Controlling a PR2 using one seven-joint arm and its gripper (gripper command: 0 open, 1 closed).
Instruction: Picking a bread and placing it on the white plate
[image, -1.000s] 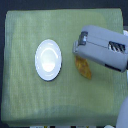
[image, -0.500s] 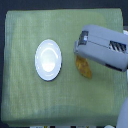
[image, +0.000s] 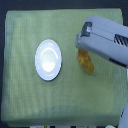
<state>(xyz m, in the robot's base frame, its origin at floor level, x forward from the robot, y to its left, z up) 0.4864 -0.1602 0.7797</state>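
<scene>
The white plate (image: 48, 59) lies bare on the green cloth, left of centre in the exterior view. The bread (image: 85, 60), golden-brown and bumpy, is lifting off the cloth to the plate's right, its upper end hidden under my arm. My grey gripper (image: 83, 44) comes in from the exterior view's right and hangs directly over the bread's upper part. Its fingers, beneath the gripper housing, are closed on the bread and hold it.
A green woven cloth (image: 30, 100) covers the table. Its edges show at the top and bottom, with dark floor beyond. My arm (image: 112, 45) fills the upper right of the view.
My gripper has shifted slightly toward the exterior view's top, still over the bread. The bread has moved up with it, and the plate has stayed where it was.
</scene>
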